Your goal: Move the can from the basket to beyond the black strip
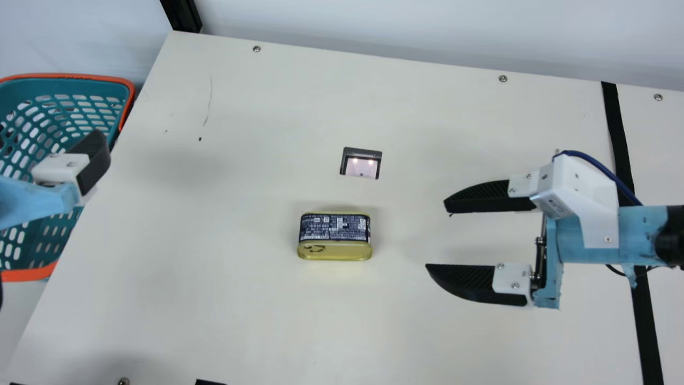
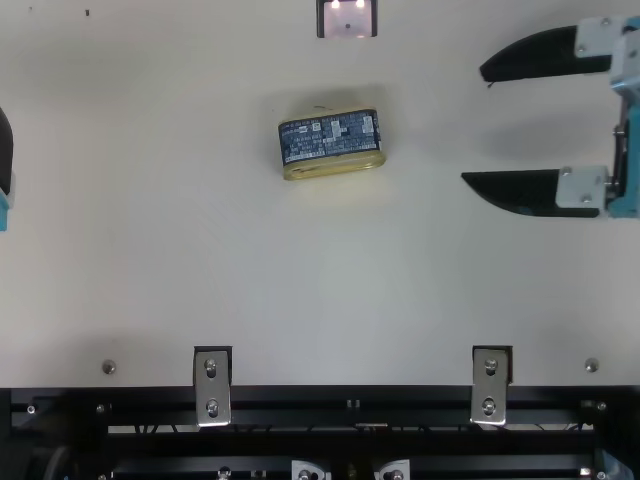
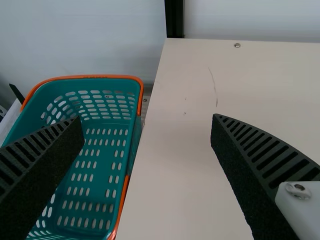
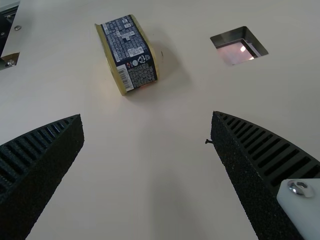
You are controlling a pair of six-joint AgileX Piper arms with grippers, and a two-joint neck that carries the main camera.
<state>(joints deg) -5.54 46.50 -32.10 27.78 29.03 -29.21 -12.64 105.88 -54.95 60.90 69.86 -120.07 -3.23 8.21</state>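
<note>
The can sits on the table, right end effector wide, facing it; left end effector wide near the basket!

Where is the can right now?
In the main view, the can rests mid-table, just below the square opening, between the basket at left and the open right gripper.

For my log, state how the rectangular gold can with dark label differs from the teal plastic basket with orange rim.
The can is small; the basket is much larger. The can rests on the cream table; the basket sits beyond its left edge. The can's sides are closed; the basket's are pierced with slots. Neither is gripped.
</note>
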